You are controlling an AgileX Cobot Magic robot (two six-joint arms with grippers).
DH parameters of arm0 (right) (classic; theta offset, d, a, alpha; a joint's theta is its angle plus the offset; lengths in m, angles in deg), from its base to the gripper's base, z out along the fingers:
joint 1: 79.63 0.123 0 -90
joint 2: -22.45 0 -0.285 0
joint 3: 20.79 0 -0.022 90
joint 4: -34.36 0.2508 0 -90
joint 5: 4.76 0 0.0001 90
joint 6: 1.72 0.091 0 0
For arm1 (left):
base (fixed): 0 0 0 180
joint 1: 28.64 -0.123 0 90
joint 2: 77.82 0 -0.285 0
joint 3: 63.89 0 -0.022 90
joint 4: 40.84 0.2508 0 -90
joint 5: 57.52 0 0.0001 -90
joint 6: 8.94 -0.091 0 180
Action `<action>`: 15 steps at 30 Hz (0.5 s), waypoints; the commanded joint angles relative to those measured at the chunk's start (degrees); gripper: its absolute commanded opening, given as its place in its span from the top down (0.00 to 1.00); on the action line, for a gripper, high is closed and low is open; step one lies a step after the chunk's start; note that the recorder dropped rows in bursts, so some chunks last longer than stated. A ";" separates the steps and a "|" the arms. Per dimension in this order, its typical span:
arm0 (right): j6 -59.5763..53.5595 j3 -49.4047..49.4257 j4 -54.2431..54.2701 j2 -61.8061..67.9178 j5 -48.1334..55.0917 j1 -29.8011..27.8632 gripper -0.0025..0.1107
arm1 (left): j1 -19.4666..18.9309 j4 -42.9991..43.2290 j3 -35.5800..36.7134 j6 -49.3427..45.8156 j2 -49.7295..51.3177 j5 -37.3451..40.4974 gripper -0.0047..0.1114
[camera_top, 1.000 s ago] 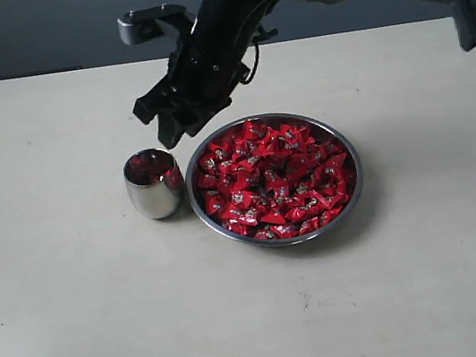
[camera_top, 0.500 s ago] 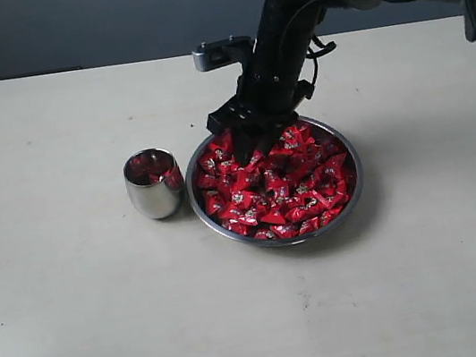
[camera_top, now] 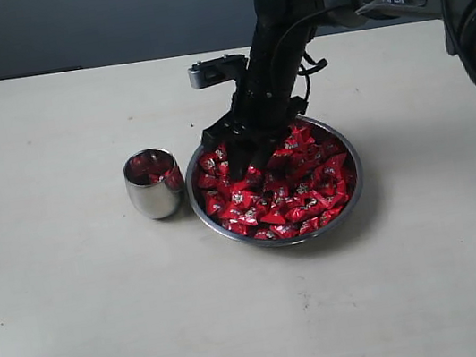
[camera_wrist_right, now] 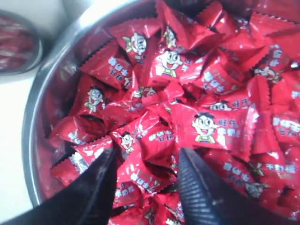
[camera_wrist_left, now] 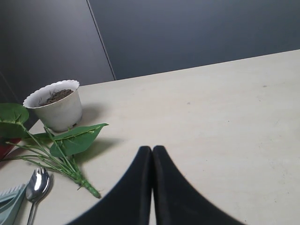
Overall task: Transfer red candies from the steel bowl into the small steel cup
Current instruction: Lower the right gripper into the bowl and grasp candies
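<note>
**A:** Outside camera first. Where does everything sit?

**B:** The bowl (camera_top: 353, 180) is on the pale table (camera_top: 81, 330), heaped with red candies (camera_top: 290, 193). The cup (camera_top: 156, 191) stands upright just beside the bowl, on its left in this view. I can't tell whether the two touch. There's red inside the cup, but it could be candy or reflection.

**A:** And the arm?

**B:** The dark arm (camera_top: 288, 35) comes in from the upper right and slopes down. The right gripper (camera_top: 240, 162) has its tips down among the candies at the side of the bowl nearest the cup.

**A:** What about the left wrist camera?

**B:** The left gripper (camera_wrist_left: 152, 150) has its two black fingers pressed together with nothing between them, over bare table. Well off to one side are a white pot (camera_wrist_left: 54, 105) with soil, a leafy sprig (camera_wrist_left: 70, 140) lying flat and a spoon (camera_wrist_left: 36, 183).

**A:** And the right wrist camera?

**B:** Here the fingers stand apart and are pushed into the pile. Several candies lie in the gap, but none looks pinched. The bowl's rim curves past, and the cup shows just outside it.
</note>
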 commanded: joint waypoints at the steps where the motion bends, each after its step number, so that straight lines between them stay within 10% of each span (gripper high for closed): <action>1: 0.02 0.20 0.16 1.28 0.00 0.74 0.62 | 0.16 0.25 0.08 0.21 -0.22 -0.77 0.96; 5: 3.58 0.20 -3.16 2.18 -1.15 0.84 0.69 | 0.16 0.25 0.08 0.21 -0.22 -0.77 0.96; 7: 4.80 0.20 -6.20 1.51 -1.25 0.84 0.97 | 0.16 0.25 0.08 0.21 -0.22 -0.77 0.96; 15: 4.40 0.20 0.62 -5.55 -1.56 0.73 0.98 | 0.16 0.25 0.08 0.21 -0.22 -0.77 0.96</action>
